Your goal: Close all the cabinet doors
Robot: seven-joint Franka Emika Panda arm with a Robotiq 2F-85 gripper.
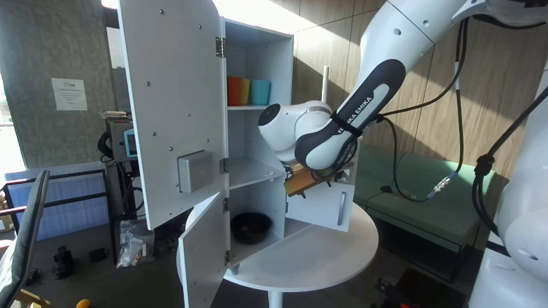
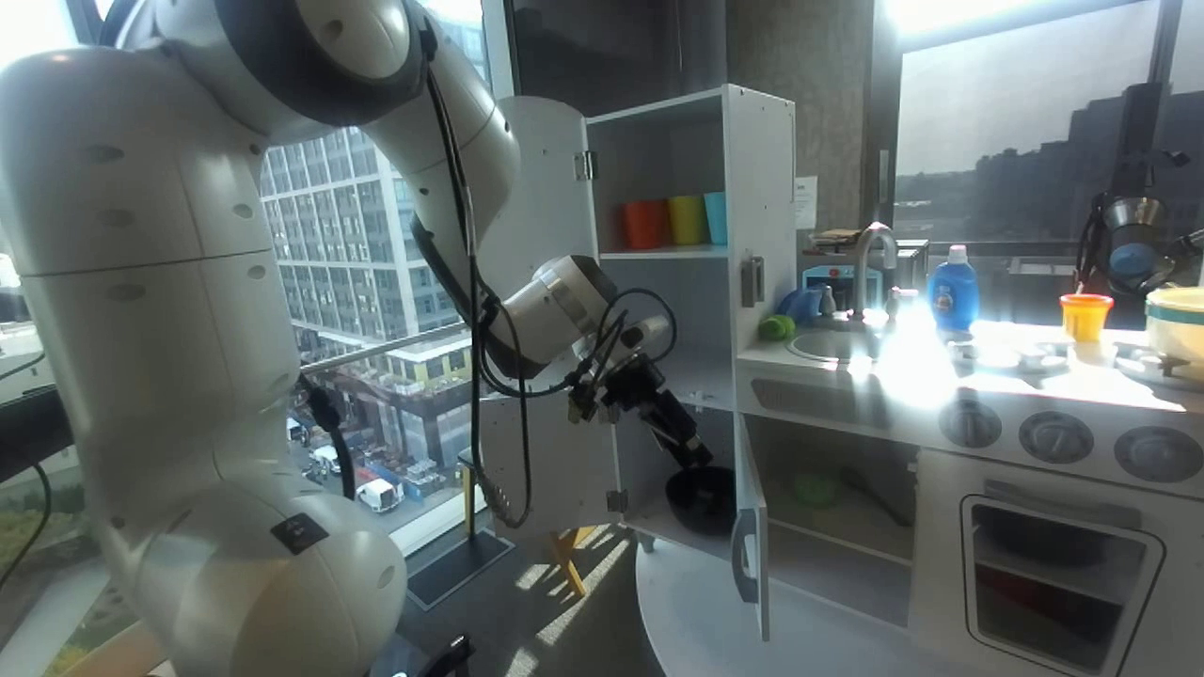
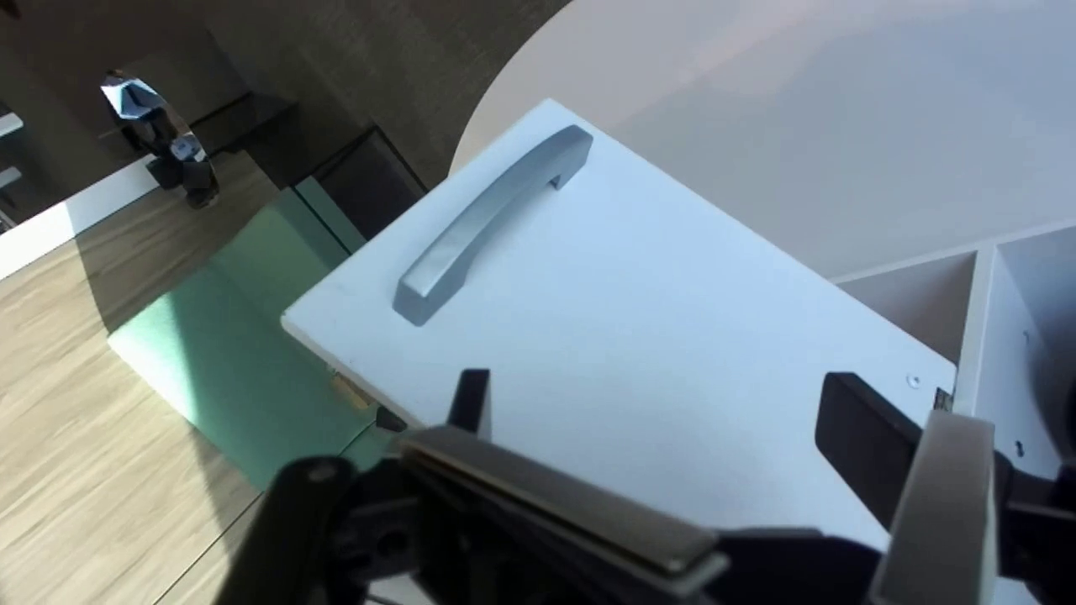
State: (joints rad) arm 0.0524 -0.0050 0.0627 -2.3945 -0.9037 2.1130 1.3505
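A tall white cabinet door (image 1: pixel 171 107) with a square grey fitting (image 1: pixel 196 171) stands wide open; it also shows in an exterior view (image 2: pixel 536 188). Below it, a shorter white door (image 1: pixel 205 252) stands open too, also seen in an exterior view (image 2: pixel 550 461). A small white door with a grey handle (image 1: pixel 322 205) on the neighbouring unit stands open; it shows edge-on in an exterior view (image 2: pixel 752 489) and fills the wrist view (image 3: pixel 630 277). My gripper (image 3: pixel 651 399) is open and empty, facing that door's handle side (image 2: pixel 694 456). Whether it touches the panel cannot be told.
A black bowl (image 1: pixel 244 233) sits on the bottom shelf. Orange (image 1: pixel 234 90), yellow and blue cups (image 1: pixel 259 92) stand on an upper shelf. The round white table (image 1: pixel 299 265) is under the cabinet. A faucet (image 2: pixel 877 254) and blue bottle (image 2: pixel 954 291) stand on the counter.
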